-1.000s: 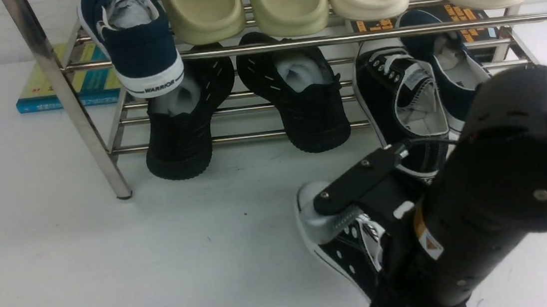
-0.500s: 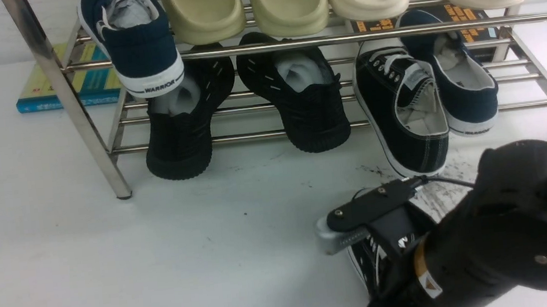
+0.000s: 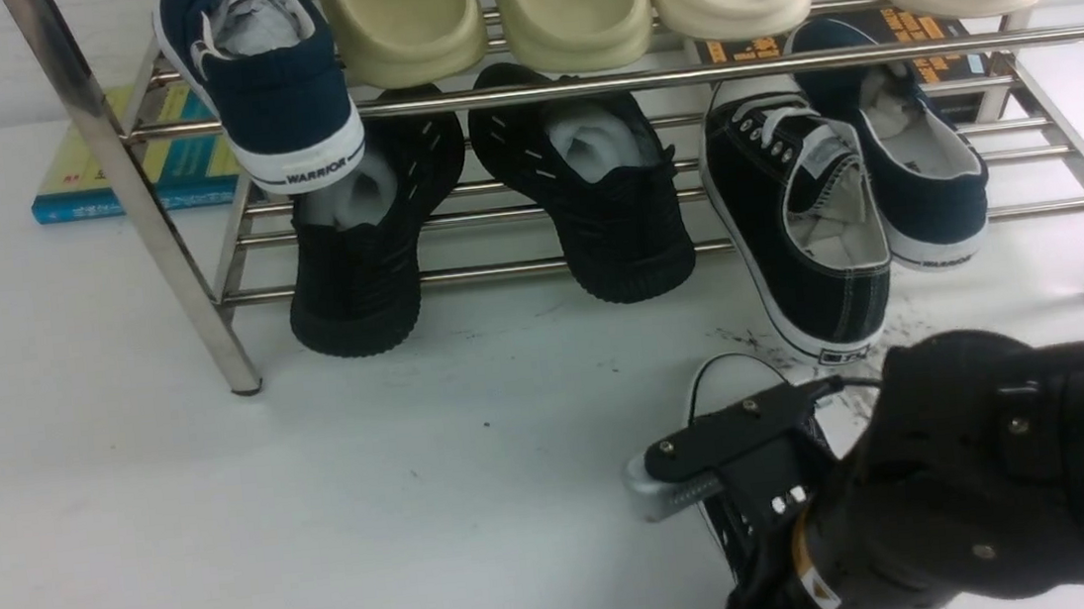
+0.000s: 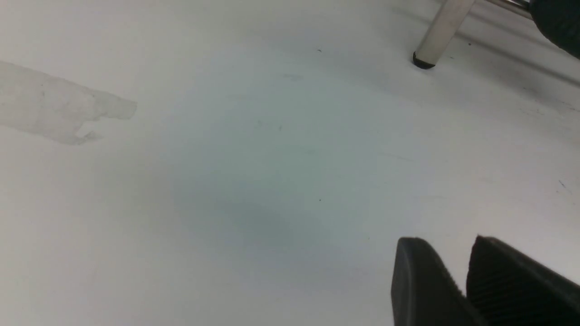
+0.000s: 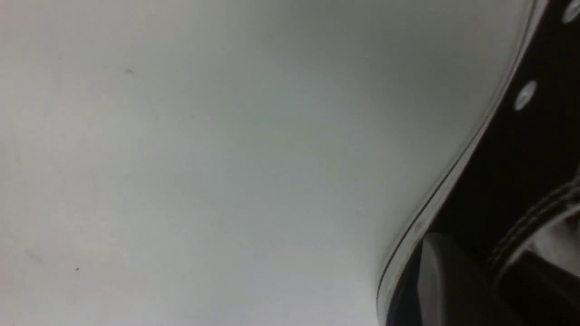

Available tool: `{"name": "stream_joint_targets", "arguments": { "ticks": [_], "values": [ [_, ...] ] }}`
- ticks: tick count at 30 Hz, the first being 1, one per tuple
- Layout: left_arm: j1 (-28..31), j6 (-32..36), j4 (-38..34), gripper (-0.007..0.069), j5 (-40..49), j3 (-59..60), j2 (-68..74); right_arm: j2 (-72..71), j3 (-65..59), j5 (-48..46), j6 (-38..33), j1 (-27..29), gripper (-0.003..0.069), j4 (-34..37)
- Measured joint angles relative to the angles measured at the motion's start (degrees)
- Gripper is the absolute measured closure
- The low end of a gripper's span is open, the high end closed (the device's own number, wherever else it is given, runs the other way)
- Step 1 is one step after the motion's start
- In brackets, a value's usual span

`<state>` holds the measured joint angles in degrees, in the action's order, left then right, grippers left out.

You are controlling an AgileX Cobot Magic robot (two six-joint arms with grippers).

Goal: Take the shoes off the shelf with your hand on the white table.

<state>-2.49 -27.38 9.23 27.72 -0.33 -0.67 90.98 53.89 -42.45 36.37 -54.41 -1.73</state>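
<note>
One black canvas sneaker (image 3: 797, 220) with white laces leans on the lower tier of the chrome shelf (image 3: 443, 100), its heel hanging over the front bar. My right gripper (image 3: 710, 497) is opening to let go of the other black sneaker (image 3: 730, 525), low at the white table (image 3: 225, 524) in front of the shelf, toe pointing toward the shelf. The right wrist view shows this sneaker's side (image 5: 512, 149) and white sole edge with my right gripper (image 5: 480, 280) on its collar. My left gripper (image 4: 446, 242) is empty above bare table, its tips a sliver apart.
Two all-black knit sneakers (image 3: 581, 191) and a navy WARRIOR shoe (image 3: 928, 178) sit on the lower tier. Another navy shoe (image 3: 272, 82) and beige slippers (image 3: 573, 3) sit on top. A book (image 3: 92, 179) lies behind. Dark scuffs (image 3: 754, 336) mark the table. A shelf leg (image 3: 204, 307) stands at left.
My right arm has come down with the black sneaker, from about lower-tier height to table level. The shoes on the shelf have not moved.
</note>
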Motion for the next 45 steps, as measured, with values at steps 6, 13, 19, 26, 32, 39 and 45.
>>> {"name": "stream_joint_targets", "arguments": {
  "ticks": [6, 13, 19, 26, 32, 39, 45],
  "values": [
    [0.00, 0.00, 0.00, 0.0430, 0.00, 0.00, 0.00, 0.00, 0.22, -2.28, -1.02, 0.00, 0.0280, 1.17],
    [0.00, 0.00, 0.00, 0.0430, 0.00, 0.00, 0.00, -3.96, 4.45, -11.19, -6.56, 0.00, 0.0137, 3.43],
    [0.00, 0.00, 0.00, 0.0430, 0.00, 0.00, 0.00, -11.79, 10.73, -20.11, -10.36, 0.00, 0.0162, 0.43],
    [0.00, 0.00, 0.00, 0.0430, 0.00, 0.00, 0.00, -17.25, 15.62, -23.09, -9.83, 0.82, 0.0322, -10.84],
    [0.00, 0.00, 0.00, 0.0430, 0.00, 0.00, 0.00, -16.01, 18.90, -19.77, -8.54, 8.59, 0.0654, -13.51],
    [0.00, 0.00, 0.00, 0.0430, 0.00, 0.00, 0.00, -10.18, 19.40, -9.87, -7.57, 19.81, 0.0622, -13.77],
    [0.00, 0.00, 0.00, 0.0430, 0.00, 0.00, 0.00, -5.43, 19.58, -5.11, -7.57, 22.17, 0.0473, -14.33]
  ]
}}
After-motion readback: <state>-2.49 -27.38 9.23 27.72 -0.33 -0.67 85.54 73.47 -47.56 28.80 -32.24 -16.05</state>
